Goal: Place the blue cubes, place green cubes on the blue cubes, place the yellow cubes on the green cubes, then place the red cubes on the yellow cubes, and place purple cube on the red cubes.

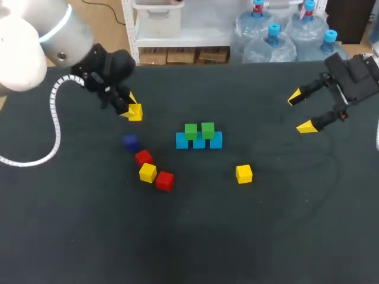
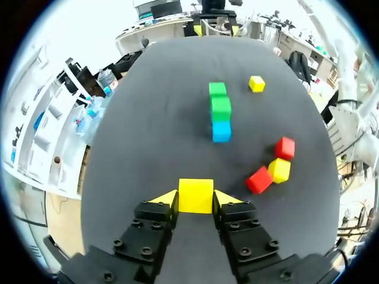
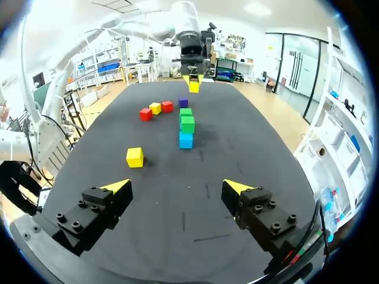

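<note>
Blue cubes (image 1: 199, 142) in a row on the bench (image 1: 284, 236), green cubes (image 1: 199, 130) on top: two tiers done. Our left claw (image 2: 196, 200) is closed on a yellow cube (image 1: 135, 112), well apart from them; right claw (image 1: 300, 112) spread, empty. Yellow, red and purple tiers remain.

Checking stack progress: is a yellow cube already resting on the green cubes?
No, the two small green cubes on the row of blue cubes have bare tops in the head view.
</note>
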